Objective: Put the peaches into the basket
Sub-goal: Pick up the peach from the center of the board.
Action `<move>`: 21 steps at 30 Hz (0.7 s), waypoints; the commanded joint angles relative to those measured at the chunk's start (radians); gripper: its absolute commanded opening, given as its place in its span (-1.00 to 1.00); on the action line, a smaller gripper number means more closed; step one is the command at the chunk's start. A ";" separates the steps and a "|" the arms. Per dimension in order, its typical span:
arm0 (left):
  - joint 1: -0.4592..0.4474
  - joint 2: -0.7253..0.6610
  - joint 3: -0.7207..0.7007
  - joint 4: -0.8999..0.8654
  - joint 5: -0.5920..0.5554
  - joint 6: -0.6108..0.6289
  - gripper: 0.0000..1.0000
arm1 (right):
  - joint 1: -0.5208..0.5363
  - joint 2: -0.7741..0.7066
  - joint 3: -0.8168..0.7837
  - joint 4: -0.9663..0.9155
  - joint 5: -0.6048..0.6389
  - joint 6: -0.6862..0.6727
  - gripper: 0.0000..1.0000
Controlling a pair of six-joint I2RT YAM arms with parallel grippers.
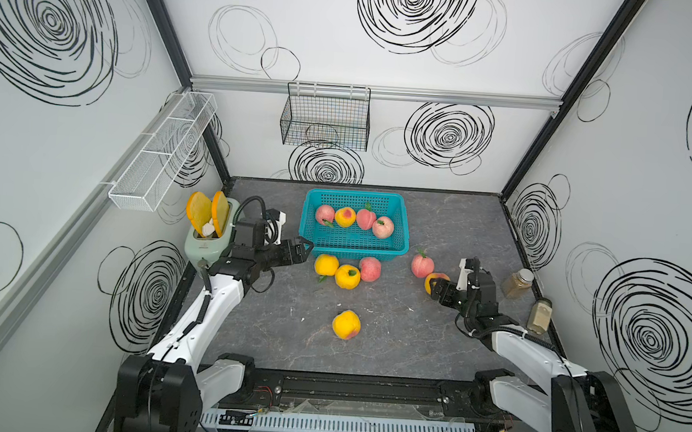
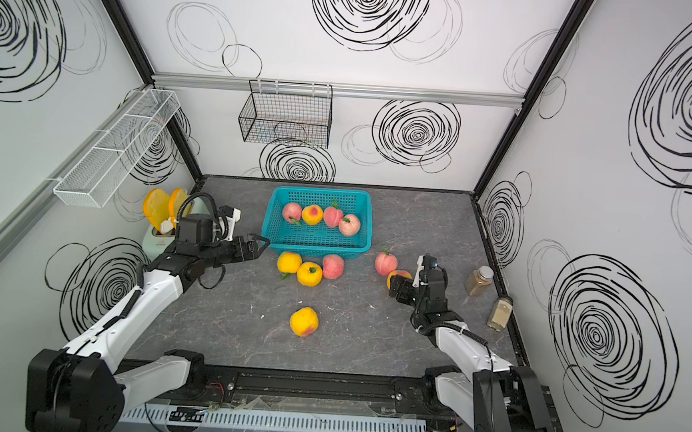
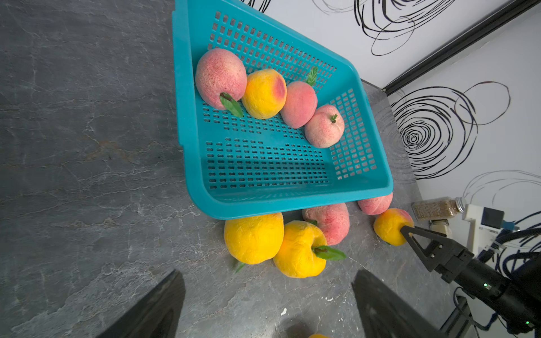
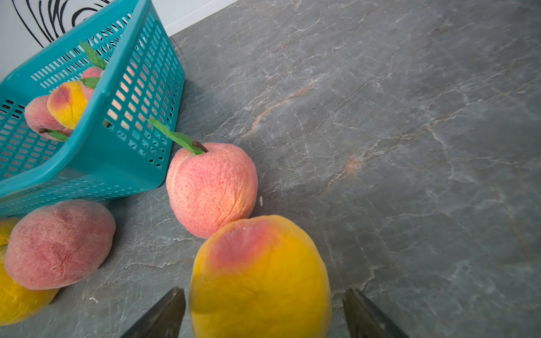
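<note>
The right pincer (image 4: 265, 292) gapes astride the yellow-orange, red-blushed toy peach (image 4: 260, 263) on the grey tabletop (image 4: 409, 146) near the turquoise plastic lattice basket (image 4: 87, 164); it looks light and slightly squashy, best gripped across its middle.

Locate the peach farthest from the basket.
In both top views, the yellow peach lies alone on the table, centred, below the three peaches beside the basket.

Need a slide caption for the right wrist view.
Open right tool straddling a yellow peach, pink peach beside it, basket beyond.
</note>
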 commanded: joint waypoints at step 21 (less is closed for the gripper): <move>0.012 0.041 -0.013 0.062 0.050 -0.023 0.87 | -0.005 0.037 0.026 0.058 -0.053 0.012 0.46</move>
